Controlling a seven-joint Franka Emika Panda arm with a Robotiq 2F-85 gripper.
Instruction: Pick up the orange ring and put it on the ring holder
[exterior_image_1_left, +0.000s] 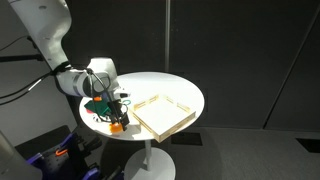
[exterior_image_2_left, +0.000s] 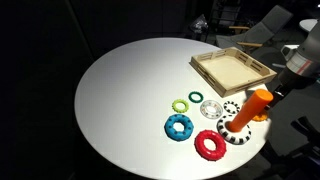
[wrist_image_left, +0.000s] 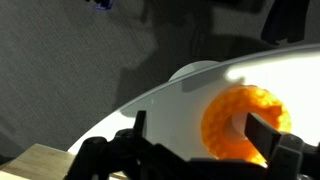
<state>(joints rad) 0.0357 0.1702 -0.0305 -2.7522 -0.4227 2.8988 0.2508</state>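
Your gripper (wrist_image_left: 200, 128) hangs open over the orange ring (wrist_image_left: 243, 125) near the edge of the table (wrist_image_left: 250, 80).

In an exterior view your arm reaches in over the table (exterior_image_1_left: 175, 90). The gripper (exterior_image_1_left: 110, 106) hides most of what is under it, with only a bit of orange showing below and the tray (exterior_image_1_left: 163, 113) just beside. In an exterior view the holder (exterior_image_2_left: 256, 104) shows plainly near the rim, its foot against a black-and-white ring (exterior_image_2_left: 240, 138). The red ring (exterior_image_2_left: 211, 145), blue ring (exterior_image_2_left: 180, 127) and green ring (exterior_image_2_left: 181, 104) lie near, and the tray (exterior_image_2_left: 233, 70) lies beyond. You cannot tell ring from base there. In the wrist view your fingers stand wide apart, clamping nothing. The orange ring lies flat beside one finger, with something pale in its hole.
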